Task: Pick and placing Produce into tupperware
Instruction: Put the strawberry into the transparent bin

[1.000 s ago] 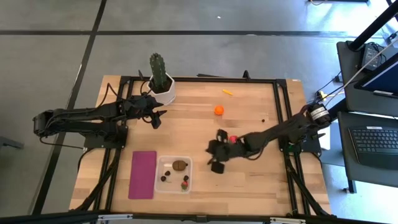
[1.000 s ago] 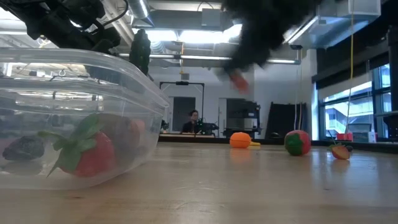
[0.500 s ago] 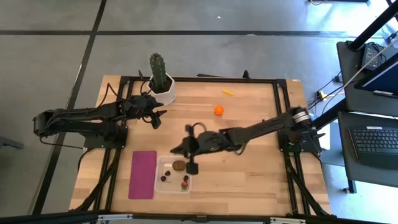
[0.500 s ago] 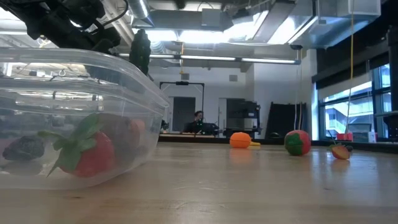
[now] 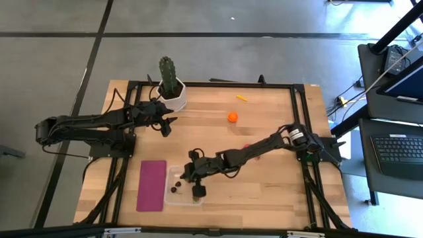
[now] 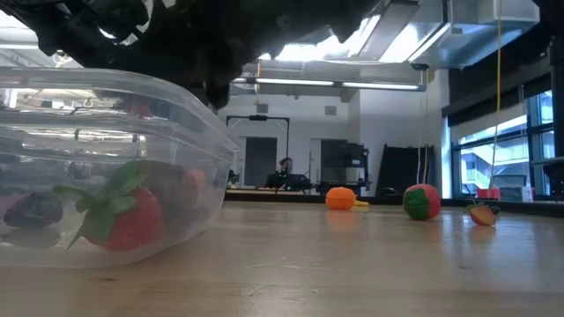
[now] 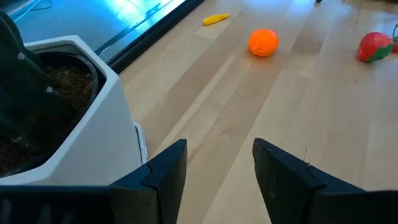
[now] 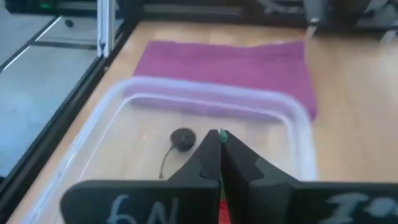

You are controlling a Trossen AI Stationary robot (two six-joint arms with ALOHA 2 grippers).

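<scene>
The clear tupperware [image 5: 184, 185] sits near the table's near edge. It holds a strawberry [image 6: 123, 216] and dark berries [image 8: 182, 138]. My right gripper [image 5: 193, 182] hangs over the tub, shut on a red strawberry [image 8: 221, 208]. The kiwi is hidden under that arm. The orange ball [image 5: 232, 117], the thin yellow piece [image 5: 242, 98] and a red-and-green fruit [image 6: 421, 201] rest on the wood farther off. My left gripper [image 5: 165, 127] waits open beside the white cactus pot [image 7: 93, 124]. My right gripper pinches a strawberry between its two shut fingers. The green leaf tip [image 8: 222, 134] pokes out at the fingertips and red flesh shows farther back. The fingers slant down from the table's right. The fruit is lifted clear above the tub's floor.
A flat magenta rectangle [image 5: 152, 185] lies just left of the tub. The cactus in its pot [image 5: 170, 82] stands at the far left. A small red piece [image 6: 482, 214] lies on the right. Bare wood spreads between the tub and the orange ball.
My right gripper has swept from the table's middle toward the left and near edge and now hangs over the tupperware. It has stayed shut on the red strawberry throughout. Everything else has kept its place.
</scene>
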